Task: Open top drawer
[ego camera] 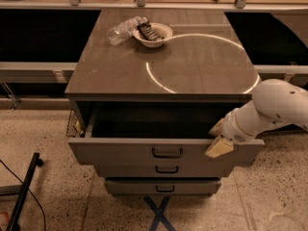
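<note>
At right end of top drawer (120, 153), pincer (217, 137)

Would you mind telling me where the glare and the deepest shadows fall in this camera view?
Camera view: a bright ring of glare curves across the cabinet top; the inside of the top drawer is near-black shadow, so any contents cannot be made out; the gripper, at that drawer's right front corner, is brightly lit.
</note>
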You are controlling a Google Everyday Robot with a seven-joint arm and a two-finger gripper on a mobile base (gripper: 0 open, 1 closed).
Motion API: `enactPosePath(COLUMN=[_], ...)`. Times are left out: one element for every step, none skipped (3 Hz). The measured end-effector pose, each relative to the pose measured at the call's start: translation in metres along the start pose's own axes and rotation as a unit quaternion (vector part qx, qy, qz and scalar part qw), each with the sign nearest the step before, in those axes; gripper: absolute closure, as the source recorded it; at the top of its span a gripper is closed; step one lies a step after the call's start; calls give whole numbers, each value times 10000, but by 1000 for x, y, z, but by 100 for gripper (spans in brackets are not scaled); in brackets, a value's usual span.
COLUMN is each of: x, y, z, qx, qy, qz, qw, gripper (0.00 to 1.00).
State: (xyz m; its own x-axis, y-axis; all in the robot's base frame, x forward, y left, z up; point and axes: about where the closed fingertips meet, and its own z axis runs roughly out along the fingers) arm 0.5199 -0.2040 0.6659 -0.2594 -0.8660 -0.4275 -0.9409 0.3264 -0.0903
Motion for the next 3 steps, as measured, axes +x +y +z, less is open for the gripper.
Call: enactPosePath(x=[8,12,20], y=[6,14,24], z=[-8,-15,-22], qx=[-58,-114,-143], qy=[38,79,120], qz=[-73,-166,-144], qw=[9999,9998,9997], gripper=[39,39,40])
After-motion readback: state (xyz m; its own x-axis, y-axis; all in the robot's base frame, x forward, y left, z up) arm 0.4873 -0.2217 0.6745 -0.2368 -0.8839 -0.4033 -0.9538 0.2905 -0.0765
